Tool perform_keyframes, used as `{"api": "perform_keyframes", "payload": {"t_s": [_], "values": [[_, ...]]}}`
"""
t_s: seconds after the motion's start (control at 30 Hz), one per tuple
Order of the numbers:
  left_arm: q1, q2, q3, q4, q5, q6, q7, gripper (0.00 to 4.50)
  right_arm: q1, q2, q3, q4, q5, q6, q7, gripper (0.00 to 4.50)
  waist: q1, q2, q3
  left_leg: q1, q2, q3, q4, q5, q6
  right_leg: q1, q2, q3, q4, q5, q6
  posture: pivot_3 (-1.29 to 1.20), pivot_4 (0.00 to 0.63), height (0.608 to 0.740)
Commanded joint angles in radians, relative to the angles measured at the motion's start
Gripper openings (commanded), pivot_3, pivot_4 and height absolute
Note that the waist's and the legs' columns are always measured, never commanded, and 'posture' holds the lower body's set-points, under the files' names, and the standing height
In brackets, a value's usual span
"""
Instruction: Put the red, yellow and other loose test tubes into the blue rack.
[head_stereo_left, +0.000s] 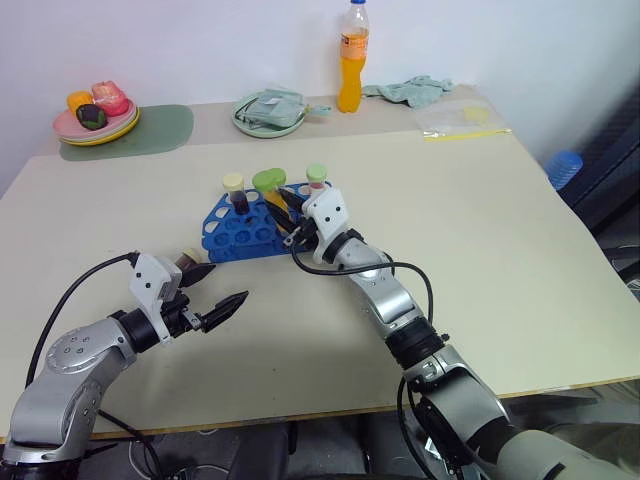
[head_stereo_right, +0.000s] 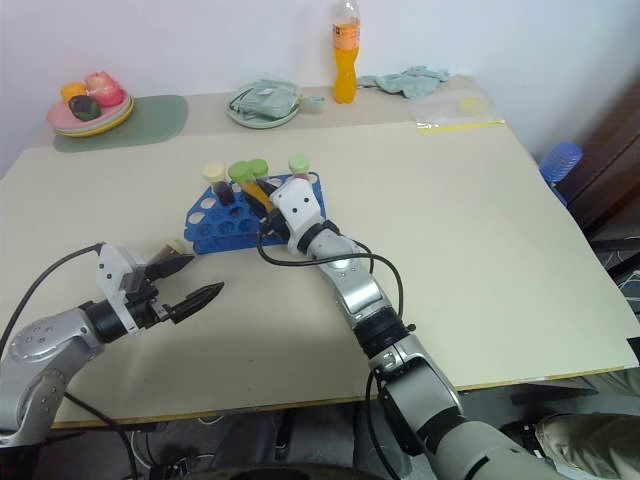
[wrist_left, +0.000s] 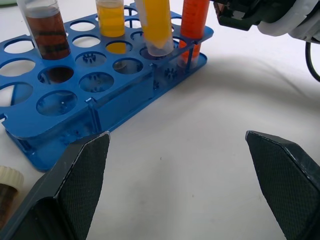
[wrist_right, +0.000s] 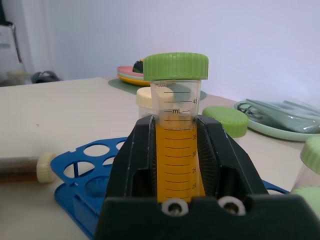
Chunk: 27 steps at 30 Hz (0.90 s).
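The blue rack (head_stereo_left: 245, 232) stands mid-table. Upright in it are a dark brown tube with a cream cap (head_stereo_left: 236, 192), a yellow tube (wrist_left: 110, 20) and a red tube with a green cap (head_stereo_left: 316, 180). My right gripper (head_stereo_left: 285, 206) is shut on another yellow tube with a green cap (wrist_right: 175, 120). That tube leans over the rack with its lower end at a hole (wrist_left: 156, 30). A loose brown tube with a cream cap (head_stereo_left: 186, 260) lies on the table by the rack's near left corner. Just in front of it, my left gripper (head_stereo_left: 218, 290) is open and holds nothing.
An orange drink bottle (head_stereo_left: 352, 60), a green plate with a cloth (head_stereo_left: 268, 112), a plate of food (head_stereo_left: 95, 118) on a green mat, a rag (head_stereo_left: 415, 90) and a plastic bag (head_stereo_left: 455, 118) stand along the far edge.
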Motion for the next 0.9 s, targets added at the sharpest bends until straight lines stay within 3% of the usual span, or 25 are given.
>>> {"api": "perform_keyframes", "payload": {"t_s": [0.03,0.57,0.67,0.8,0.83,0.9], "values": [[-0.012,0.001,0.018,-0.032,-0.015,0.001,0.006,4.50,-0.019,0.022,-0.019,0.021,-0.016,-0.027,0.012,0.74,0.001,0.000,0.000,0.000,0.000,0.000,0.000,0.000,0.000,0.000,0.000,0.000,0.000,0.000,0.000,0.00,0.150,0.740],[-0.035,0.000,0.000,-0.063,-0.021,0.042,0.033,4.50,-0.008,0.090,-0.047,0.054,-0.032,-0.025,0.046,0.74,-0.001,0.000,0.000,0.001,0.000,0.000,0.000,0.000,0.000,0.000,0.000,0.000,0.000,0.000,0.000,0.00,0.150,0.740],[-0.034,0.000,0.002,-0.063,-0.021,0.042,0.035,4.50,0.001,0.093,-0.052,0.031,-0.022,-0.024,0.063,2.10,-0.002,0.000,0.000,0.001,0.000,0.000,0.000,0.000,0.000,0.000,0.000,0.000,0.000,0.000,0.000,0.00,0.150,0.740],[-0.033,0.001,0.005,-0.063,-0.018,0.040,0.040,4.50,-0.005,0.099,-0.071,-0.024,-0.033,-0.032,0.028,4.25,0.000,0.000,0.000,0.001,0.000,0.000,0.000,0.000,0.000,0.000,0.000,0.000,0.000,0.000,0.000,0.00,0.150,0.740],[-0.033,0.001,0.006,-0.062,-0.018,0.040,0.041,4.50,-0.005,0.098,-0.070,-0.045,-0.031,-0.027,0.031,4.48,0.000,0.000,0.000,0.001,0.000,0.000,0.000,0.000,0.000,0.000,0.000,0.000,0.000,0.000,0.000,0.00,0.150,0.740],[-0.034,0.003,0.008,-0.060,-0.017,0.039,0.042,4.50,-0.003,0.098,-0.070,-0.090,-0.027,-0.014,0.035,4.48,0.000,0.000,0.000,0.001,0.000,0.000,0.000,0.000,0.000,0.000,0.000,0.000,0.000,0.000,0.000,0.00,0.150,0.740]]}}
